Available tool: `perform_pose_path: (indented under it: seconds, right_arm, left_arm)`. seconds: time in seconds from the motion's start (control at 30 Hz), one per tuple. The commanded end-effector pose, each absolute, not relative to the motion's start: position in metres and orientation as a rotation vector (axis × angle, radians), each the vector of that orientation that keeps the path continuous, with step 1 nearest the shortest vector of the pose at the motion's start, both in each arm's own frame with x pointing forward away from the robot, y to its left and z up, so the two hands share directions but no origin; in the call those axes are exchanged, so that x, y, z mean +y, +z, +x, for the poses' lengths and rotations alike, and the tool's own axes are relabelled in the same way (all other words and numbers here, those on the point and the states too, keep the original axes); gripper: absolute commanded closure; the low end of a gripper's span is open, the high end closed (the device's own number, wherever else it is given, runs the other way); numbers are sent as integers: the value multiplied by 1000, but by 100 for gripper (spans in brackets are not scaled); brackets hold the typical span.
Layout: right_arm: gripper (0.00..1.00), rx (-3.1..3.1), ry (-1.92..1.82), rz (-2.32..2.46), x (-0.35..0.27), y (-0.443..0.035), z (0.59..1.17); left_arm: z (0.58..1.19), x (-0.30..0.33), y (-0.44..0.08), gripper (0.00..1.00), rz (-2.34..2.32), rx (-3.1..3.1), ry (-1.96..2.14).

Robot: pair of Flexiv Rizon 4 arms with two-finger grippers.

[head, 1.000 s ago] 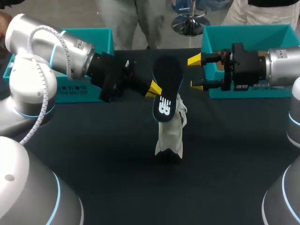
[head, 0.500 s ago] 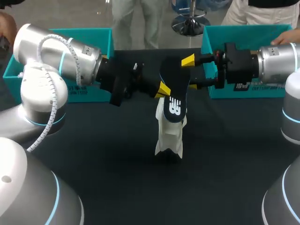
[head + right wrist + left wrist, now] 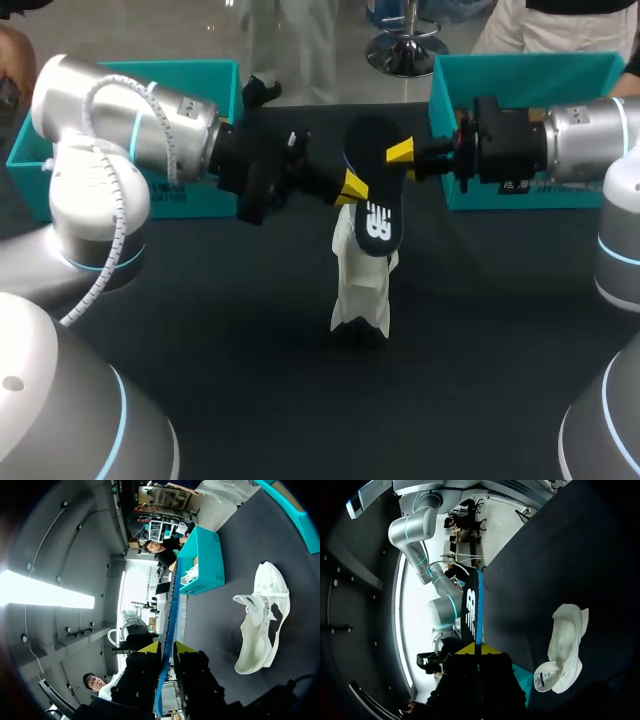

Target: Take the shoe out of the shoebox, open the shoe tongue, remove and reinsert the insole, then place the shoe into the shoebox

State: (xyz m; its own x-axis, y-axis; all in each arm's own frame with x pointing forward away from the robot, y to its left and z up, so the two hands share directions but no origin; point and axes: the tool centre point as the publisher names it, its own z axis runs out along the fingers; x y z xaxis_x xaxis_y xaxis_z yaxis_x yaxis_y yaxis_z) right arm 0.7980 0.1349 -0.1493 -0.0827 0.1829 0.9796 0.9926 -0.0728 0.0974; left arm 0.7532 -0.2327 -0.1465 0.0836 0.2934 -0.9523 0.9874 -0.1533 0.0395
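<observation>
right gripper moved in, jaws closed onto the insole, left gripper carried it slightly rightward

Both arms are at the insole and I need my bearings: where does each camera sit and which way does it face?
Head view: fixed above and behind, looking down on the table; left arm enters from its left, right arm from its right.
Left wrist view: on the left wrist, looking along the left gripper at the insole edge-on, the shoe beside.
Right wrist view: on the right wrist, looking along the right gripper toward a teal shoebox.
Shared: all three show the insole and the shoe.
</observation>
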Motion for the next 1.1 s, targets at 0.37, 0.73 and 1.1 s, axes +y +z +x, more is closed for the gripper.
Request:
perform_pose_path:
  seconds: [0.37,0.73,1.1]
  right_arm:
    - [100,-1370,-1244,-1371,137,-152,799]
    - [100,-1372,-1233,-1389,133,-156,801]
    - [100,-1381,-1199,-1409,136,-164,802]
  left_arm:
    - [752,-235,-149,25,1595,1321,-1096]
    - [765,-221,-137,0,1682,1459,-1008]
    - [772,-213,-126,0,1779,1651,-836]
